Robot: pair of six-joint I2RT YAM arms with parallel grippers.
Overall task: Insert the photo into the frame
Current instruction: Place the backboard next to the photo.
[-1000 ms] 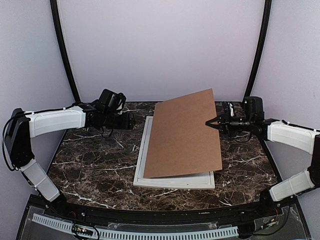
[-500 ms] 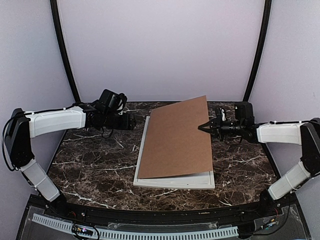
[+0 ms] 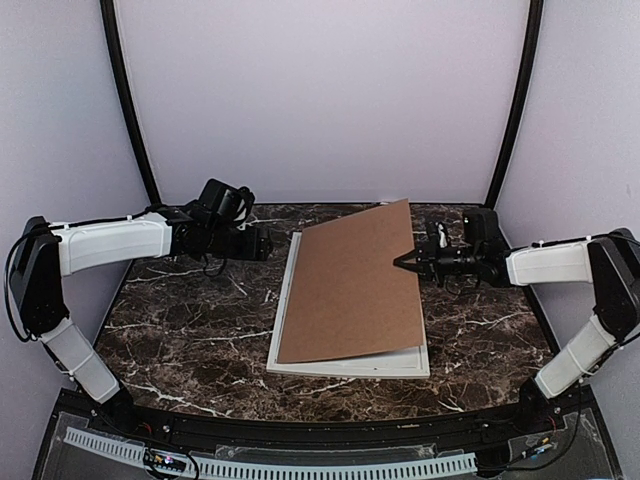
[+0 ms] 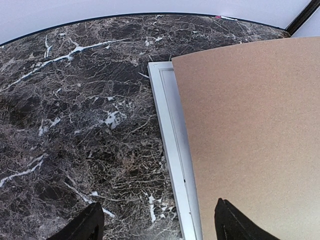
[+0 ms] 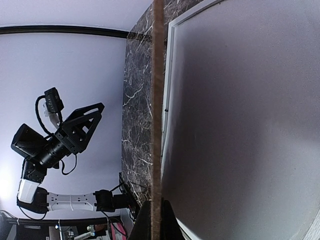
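Observation:
The white-bordered frame lies flat in the middle of the table. A plain brown backing board slants over it, near edge resting on the frame and far right edge raised. My right gripper is shut on the board's right edge; the right wrist view shows the board edge-on between the closed jaws of the gripper, with a pale grey surface below it. My left gripper is open and empty, hovering left of the frame. The photo is hidden.
The dark marble table reaches the curved black back rail and the lilac walls. The board covers most of the frame in the left wrist view. The left arm shows in the right wrist view.
My right gripper has moved left and down with the board, so the board now slants lower over the frame. The left arm has not moved.

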